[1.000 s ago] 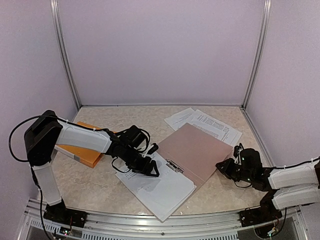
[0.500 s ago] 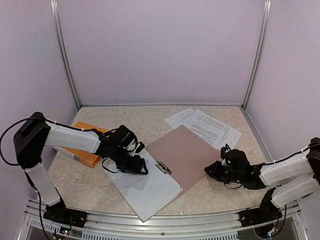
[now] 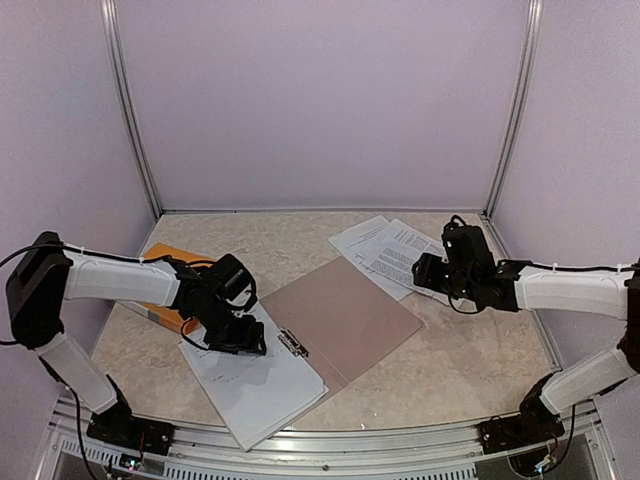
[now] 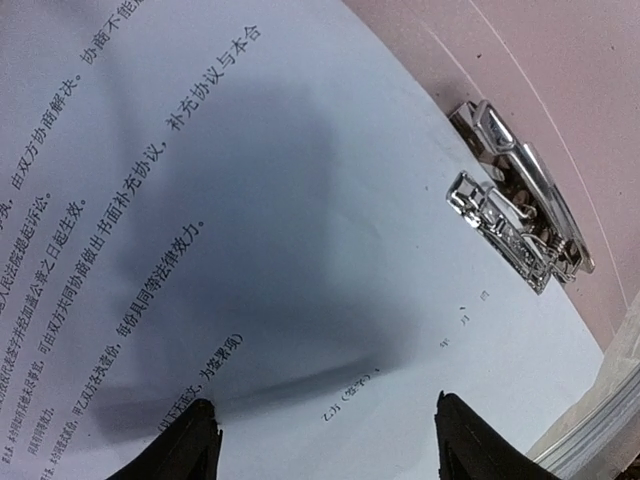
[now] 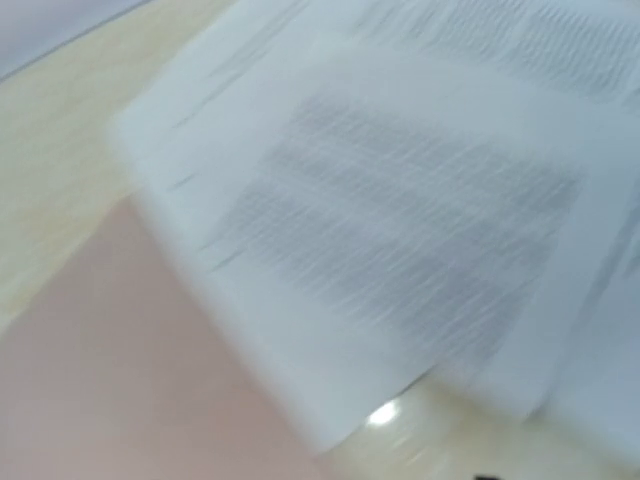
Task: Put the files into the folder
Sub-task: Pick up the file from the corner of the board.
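The folder (image 3: 345, 312) lies open in the middle of the table, its pink cover spread to the right. A printed white sheet (image 3: 262, 385) lies on its left half below the metal clip (image 3: 293, 345). My left gripper (image 3: 238, 338) rests on that sheet. In the left wrist view its fingertips (image 4: 196, 440) stand apart, open, on the flat sheet (image 4: 300, 200), with the clip (image 4: 515, 225) to the right. More files (image 3: 395, 248) lie loose at the back right. My right gripper (image 3: 428, 268) hovers over their near edge. The right wrist view is blurred, showing the files (image 5: 400, 230) and the folder's corner (image 5: 120, 380) but no fingers.
An orange book-like block (image 3: 160, 298) lies at the left, just behind my left arm. Metal frame posts (image 3: 132, 110) stand at the back corners. A rail (image 3: 330, 438) runs along the near edge of the table.
The folder has slid left and nearer with my left gripper on its sheet. My right gripper has left the folder's right corner and swung back over the loose files.
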`<state>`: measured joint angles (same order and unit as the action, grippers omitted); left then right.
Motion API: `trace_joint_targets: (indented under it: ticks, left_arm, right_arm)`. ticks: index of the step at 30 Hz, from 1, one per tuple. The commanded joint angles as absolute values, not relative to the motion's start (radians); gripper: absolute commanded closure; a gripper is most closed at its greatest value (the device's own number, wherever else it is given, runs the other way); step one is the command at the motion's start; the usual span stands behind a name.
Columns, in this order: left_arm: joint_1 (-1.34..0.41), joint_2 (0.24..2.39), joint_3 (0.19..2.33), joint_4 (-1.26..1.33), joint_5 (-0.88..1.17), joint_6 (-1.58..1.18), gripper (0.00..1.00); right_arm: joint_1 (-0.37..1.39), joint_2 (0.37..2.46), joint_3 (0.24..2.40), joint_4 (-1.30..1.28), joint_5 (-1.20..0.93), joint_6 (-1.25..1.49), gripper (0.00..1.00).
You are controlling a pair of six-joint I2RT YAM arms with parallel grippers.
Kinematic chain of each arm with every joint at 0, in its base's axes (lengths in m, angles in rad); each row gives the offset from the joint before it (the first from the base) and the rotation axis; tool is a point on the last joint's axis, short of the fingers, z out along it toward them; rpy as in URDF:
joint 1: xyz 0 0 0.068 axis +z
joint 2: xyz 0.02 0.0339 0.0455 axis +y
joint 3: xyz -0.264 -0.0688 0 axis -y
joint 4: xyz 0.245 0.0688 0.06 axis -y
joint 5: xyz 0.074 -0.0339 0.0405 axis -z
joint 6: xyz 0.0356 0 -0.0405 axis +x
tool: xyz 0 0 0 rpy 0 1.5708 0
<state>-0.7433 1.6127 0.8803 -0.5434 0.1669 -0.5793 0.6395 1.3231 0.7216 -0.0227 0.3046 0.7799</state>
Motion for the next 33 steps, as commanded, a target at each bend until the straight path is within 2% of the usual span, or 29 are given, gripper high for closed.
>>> trace_joint_targets:
  ticks: [1,7,18,25,33]
  left_arm:
    - [-0.756,1.534,0.902,-0.583,0.162,-0.561,0.26]
    - [-0.758,1.549,1.009,-0.545,0.19,-0.53,0.16]
    - [-0.722,1.639,1.189,-0.456,0.227,-0.546,0.05]
    - [-0.68,1.725,1.271,-0.462,0.308,-0.528,0.03]
    - [-0.666,1.817,1.349,-0.501,0.364,-0.493,0.03]
  right_arm:
    - [0.504,1.457,0.822,-0.128,0.259,0.589,0.34]
    - [0.401,1.632,0.977,-0.139,0.215,0.472,0.34]
    - [0.206,1.83,1.148,-0.127,0.129,0.403,0.35]
    - [0.097,1.904,1.189,-0.137,0.144,0.389,0.34]
    - [0.059,2.014,1.27,-0.164,0.196,0.377,0.31]
